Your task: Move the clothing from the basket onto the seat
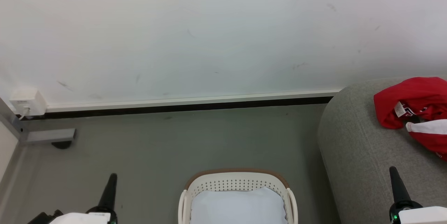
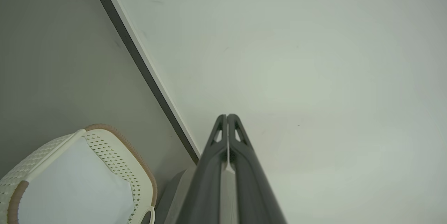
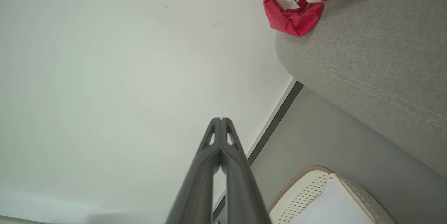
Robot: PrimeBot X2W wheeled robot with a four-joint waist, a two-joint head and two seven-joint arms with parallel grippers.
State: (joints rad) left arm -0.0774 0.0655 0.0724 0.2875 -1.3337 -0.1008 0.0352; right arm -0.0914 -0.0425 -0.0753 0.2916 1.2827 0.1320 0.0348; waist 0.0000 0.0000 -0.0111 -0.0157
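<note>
The red clothing [image 1: 417, 110] with white trim and a small label lies bunched on the grey seat [image 1: 356, 154] at the right; the right wrist view shows the clothing [image 3: 297, 4] on the seat [image 3: 377, 63] too. The cream basket [image 1: 237, 182] with a brown rim stands on the floor at bottom centre, holding a plain white pad [image 1: 239, 206]. My left gripper [image 1: 112, 176] points up at lower left, shut and holding nothing, left of the basket [image 2: 115, 154]. My right gripper [image 1: 393, 170] is shut and holds nothing, over the seat's front, below the clothing.
A white wall with a dark baseboard [image 1: 188, 107] runs behind the grey floor [image 1: 167, 147]. A white wall socket [image 1: 28, 102] and a grey metal leg [image 1: 49, 136] sit at far left. Open floor lies between basket and wall.
</note>
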